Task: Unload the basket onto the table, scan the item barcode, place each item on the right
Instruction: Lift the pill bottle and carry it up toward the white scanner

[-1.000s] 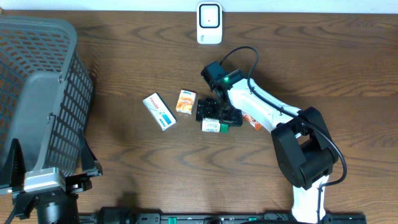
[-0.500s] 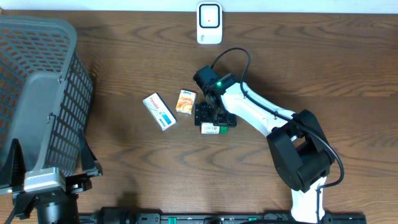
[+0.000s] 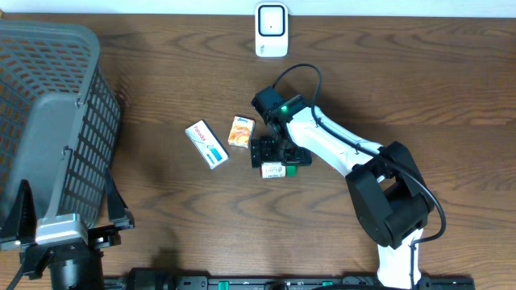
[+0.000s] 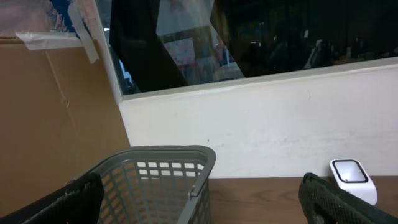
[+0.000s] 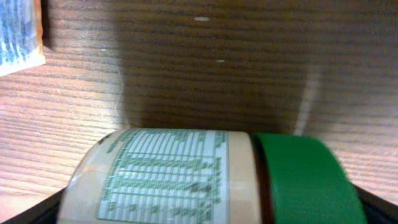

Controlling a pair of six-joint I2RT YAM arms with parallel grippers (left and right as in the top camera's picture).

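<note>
The item is a small cream bottle [image 3: 274, 170] with a green cap and a printed label, lying on its side on the wooden table. In the right wrist view the bottle [image 5: 186, 180] fills the lower frame, cap to the right. My right gripper [image 3: 278, 155] hangs right over it, jaws spread wide along its length; I cannot tell whether they touch it. The white barcode scanner [image 3: 272, 30] stands at the table's far edge and also shows at the right as the scanner [image 4: 352, 177]. My left gripper [image 4: 199, 211] stays open and empty at the near left, beside the basket.
A grey mesh basket [image 3: 48, 105] fills the left side, its rim [image 4: 155, 152] close ahead of the left wrist. A white and blue box [image 3: 206, 143] and an orange packet [image 3: 241, 131] lie just left of the bottle. A pack's corner [image 5: 15, 31] shows top left.
My right gripper has shifted a little toward the near edge, and the bottle has slid slightly toward the near edge. The left arm has stayed still.
</note>
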